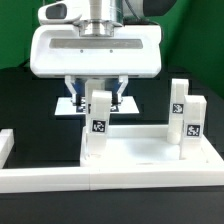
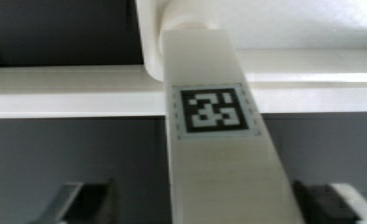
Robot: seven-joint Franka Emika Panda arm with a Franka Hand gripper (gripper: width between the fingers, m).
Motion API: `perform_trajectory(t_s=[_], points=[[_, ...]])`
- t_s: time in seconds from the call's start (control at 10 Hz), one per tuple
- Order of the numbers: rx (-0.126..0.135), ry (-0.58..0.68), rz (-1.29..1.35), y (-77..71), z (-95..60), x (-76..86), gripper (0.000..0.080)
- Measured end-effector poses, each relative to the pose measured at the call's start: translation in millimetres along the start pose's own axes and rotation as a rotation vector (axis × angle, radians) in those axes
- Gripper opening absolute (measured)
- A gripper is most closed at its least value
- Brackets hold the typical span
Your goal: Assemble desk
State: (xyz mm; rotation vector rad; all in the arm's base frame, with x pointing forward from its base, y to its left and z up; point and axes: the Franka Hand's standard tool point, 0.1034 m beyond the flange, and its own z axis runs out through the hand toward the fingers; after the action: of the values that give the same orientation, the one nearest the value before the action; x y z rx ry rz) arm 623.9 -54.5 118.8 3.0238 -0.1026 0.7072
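While the fingers [image 2: 87, 200] stand spread, a white leg [image 1: 97, 122] rises between them.
Both fingers are released, with a gap to the leg on each side. The leg stands upright on the tabletop panel [image 1: 140, 150], and two more legs [image 1: 193, 120] stand upright at the exterior view's right.

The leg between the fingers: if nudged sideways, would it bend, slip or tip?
The leg looks like stiff white plastic, so it probably won't bend. Its smooth faces may slip in the gripper. Tall and narrow, standing on the tabletop, it could tip if not yet seated.
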Motion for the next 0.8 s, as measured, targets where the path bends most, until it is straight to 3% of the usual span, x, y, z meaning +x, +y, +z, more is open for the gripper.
perform_trajectory(t_s=[0.3, 0.8], points=[[0.0, 0.0, 0.0, 0.0, 0.0, 0.0, 0.0647], [0.0, 0.0, 0.0, 0.1, 0.0, 0.1, 0.0649]])
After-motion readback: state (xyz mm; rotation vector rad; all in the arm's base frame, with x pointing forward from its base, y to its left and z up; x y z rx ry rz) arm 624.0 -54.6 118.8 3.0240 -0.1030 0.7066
